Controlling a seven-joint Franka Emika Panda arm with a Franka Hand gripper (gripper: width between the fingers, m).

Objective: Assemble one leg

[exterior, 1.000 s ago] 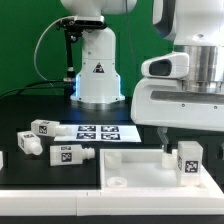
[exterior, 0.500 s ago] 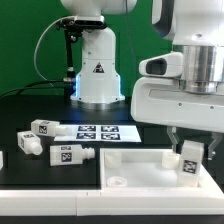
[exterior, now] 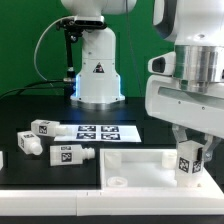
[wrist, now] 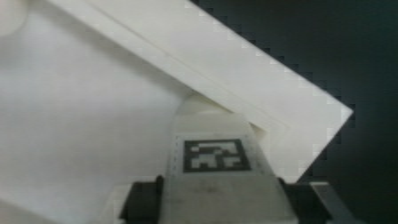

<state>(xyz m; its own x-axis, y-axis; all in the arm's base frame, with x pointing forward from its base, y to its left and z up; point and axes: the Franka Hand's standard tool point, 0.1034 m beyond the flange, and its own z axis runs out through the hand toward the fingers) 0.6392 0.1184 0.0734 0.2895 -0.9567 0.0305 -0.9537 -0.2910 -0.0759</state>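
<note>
White plastic everywhere: the big square panel [exterior: 150, 168] lies flat beneath the jaws, and the gripper [exterior: 188, 150] hangs over its corner on the exterior view's right, clenched on the leg [exterior: 189, 162]. That leg stands upright between the jaws, long axis vertical, tagged face toward the exterior camera and lower end at the panel. To seat it well, I judge, keep it plumb over the corner socket and turn it to screw it in.

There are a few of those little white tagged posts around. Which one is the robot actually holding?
The leg standing upright at the exterior view's right, clamped in the end effector over the white panel. The other legs lie loose on their sides at the left.
</note>
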